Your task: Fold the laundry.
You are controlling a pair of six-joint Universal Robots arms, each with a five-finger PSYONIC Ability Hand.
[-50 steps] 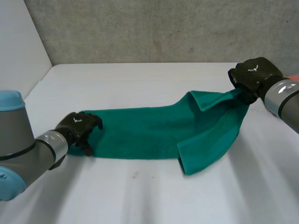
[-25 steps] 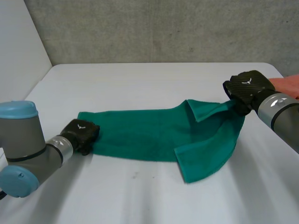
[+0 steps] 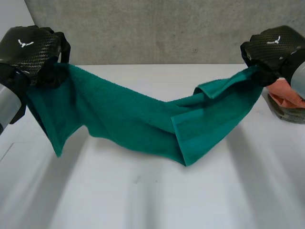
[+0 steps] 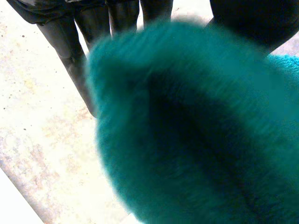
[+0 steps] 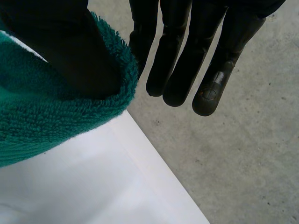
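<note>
A green towel (image 3: 138,119) hangs stretched between my two hands above the white table (image 3: 143,200). My left hand (image 3: 28,50) is raised at the far left, shut on the towel's left end, and a loose corner dangles below it. In the left wrist view the towel (image 4: 196,140) bulges out from under my left hand's fingers (image 4: 70,51). My right hand (image 3: 274,47) is raised at the far right with the towel's right end in it. There the thumb (image 5: 70,51) pins the towel (image 5: 56,116) while the fingers (image 5: 187,56) reach straight past it. The towel's middle sags low, partly doubled over.
An orange-pink cloth (image 3: 286,93) lies on a folded dark cloth (image 3: 286,114) at the table's right edge, just under my right hand. A grey wall (image 3: 157,28) stands behind the table. The right wrist view has the table's edge (image 5: 154,158) with the concrete wall (image 5: 243,154) beyond it.
My left hand closed on the towel's left end and lifted it high off the table. My right hand rose too, so the towel now hangs between them.
</note>
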